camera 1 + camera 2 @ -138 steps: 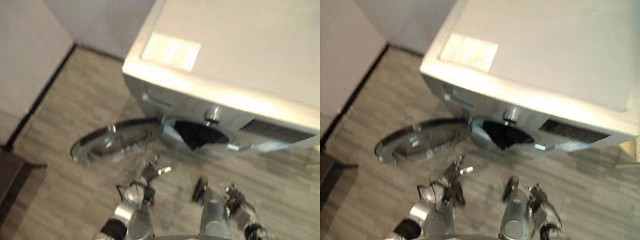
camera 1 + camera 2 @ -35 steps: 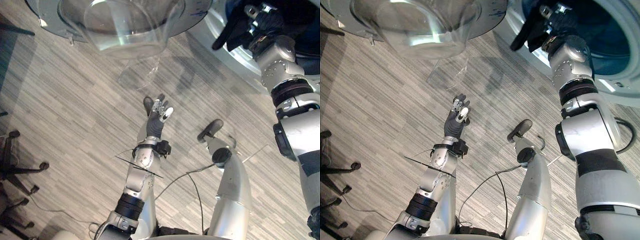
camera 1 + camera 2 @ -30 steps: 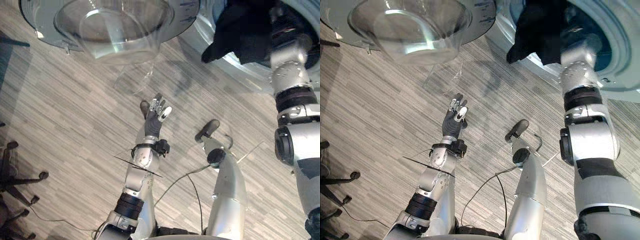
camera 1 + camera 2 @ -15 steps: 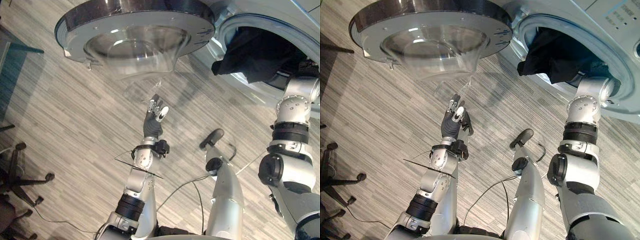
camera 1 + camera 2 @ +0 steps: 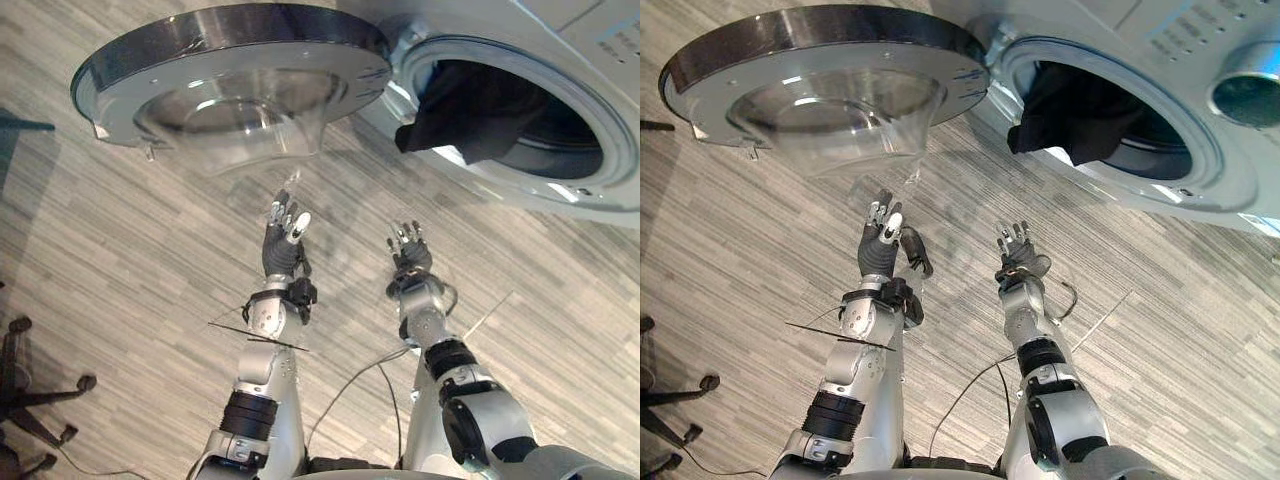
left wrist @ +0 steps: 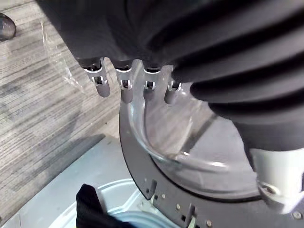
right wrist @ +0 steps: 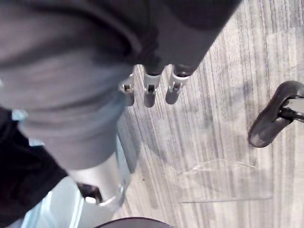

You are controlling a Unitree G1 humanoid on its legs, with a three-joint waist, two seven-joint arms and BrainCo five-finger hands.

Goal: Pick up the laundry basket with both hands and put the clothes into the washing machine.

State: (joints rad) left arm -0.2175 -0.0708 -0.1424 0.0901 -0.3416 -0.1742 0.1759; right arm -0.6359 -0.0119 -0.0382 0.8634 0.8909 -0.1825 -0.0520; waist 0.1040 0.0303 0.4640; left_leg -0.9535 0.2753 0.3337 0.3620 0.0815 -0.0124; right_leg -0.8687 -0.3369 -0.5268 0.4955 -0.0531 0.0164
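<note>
Clothing (image 5: 470,105), a dark, limp piece of fabric, is in neither hand. It drapes over the rim of the round opening of the washing machine (image 5: 600,60) on the door side. One corner hangs outside and the rest lies back in the dark drum.

Left hand (image 5: 283,245) is raised in front of the washing machine, fingers straight and close together, thumb apart, holding nothing. Its dark fingertips point toward the open door (image 5: 230,60) and stop short of the glass. Right hand (image 5: 410,255) is raised beside it, nearer the washing machine's opening, with fingers loosely spread. It is also empty and touches nothing. The two hands are apart, with bare floor showing between them.

The door is swung fully out from the washing machine, hinged beside the opening. It is a thick disc with a dark glossy outer band, a grey ring dotted with small fittings, and a clear glass bowl bulging toward the hands. The machine's front is smooth silver-grey, with a wide ring around the opening.

Floor (image 5: 120,250) in front of the washing machine is grey wood-grain planking, flat and open around both hands. Castor legs of a chair (image 5: 84,383) stand well away from the washing machine, out past the door.
</note>
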